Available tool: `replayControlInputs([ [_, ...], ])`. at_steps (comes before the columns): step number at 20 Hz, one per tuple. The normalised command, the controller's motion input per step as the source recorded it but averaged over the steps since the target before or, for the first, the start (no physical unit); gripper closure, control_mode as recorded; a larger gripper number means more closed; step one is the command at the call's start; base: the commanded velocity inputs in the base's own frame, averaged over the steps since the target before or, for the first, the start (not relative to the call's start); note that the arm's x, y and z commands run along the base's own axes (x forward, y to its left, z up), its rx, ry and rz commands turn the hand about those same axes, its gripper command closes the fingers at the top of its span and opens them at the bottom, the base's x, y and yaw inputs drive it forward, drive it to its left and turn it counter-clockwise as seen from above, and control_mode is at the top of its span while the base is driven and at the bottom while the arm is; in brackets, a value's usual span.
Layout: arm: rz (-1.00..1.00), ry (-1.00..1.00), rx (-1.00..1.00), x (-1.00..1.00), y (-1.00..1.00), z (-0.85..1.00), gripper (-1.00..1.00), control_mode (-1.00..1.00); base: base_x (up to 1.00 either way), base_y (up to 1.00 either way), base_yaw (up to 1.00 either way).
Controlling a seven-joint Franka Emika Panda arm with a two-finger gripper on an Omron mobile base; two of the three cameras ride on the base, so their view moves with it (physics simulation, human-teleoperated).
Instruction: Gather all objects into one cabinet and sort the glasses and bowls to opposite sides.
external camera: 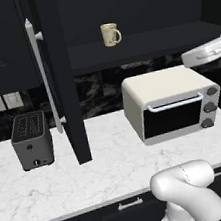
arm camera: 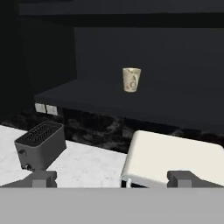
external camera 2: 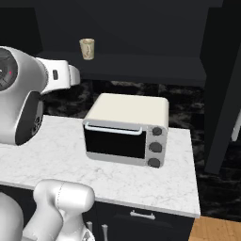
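Hand view: cup [arm camera: 131,79] pattern seemingly blurred, tool [arm camera: 111,179] agape.

Cup [external camera: 110,34] stands upright on the cabinet shelf [external camera: 138,47], above the toaster oven [external camera: 171,104]. Toaster oven sits on the counter [external camera: 111,168] below that shelf. Toaster [external camera: 31,140] on the counter, left of the toaster oven; open cabinet door [external camera: 59,75] hangs between them. Drawers [external camera: 99,218] under the counter.

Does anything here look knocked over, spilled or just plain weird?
Nothing stands out. One cream cup stands upright on the open cabinet's dark shelf. The toaster oven and toaster sit square on the marble counter, unspilled.
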Motion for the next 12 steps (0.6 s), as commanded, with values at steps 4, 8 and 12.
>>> replayControlInputs([
  [4,0.09,-0.04,0.01,0.86,0.00,0.00,-1.00,-1.00,0.00,0.00,0.00],
  [8,0.03,0.01,0.00,0.81,0.00,0.00,-1.00,-1.00,0.00,0.00,0.00],
  [12,0.03,0.01,0.00,0.70,0.00,0.00,-1.00,-1.00,0.00,0.00,0.00],
])
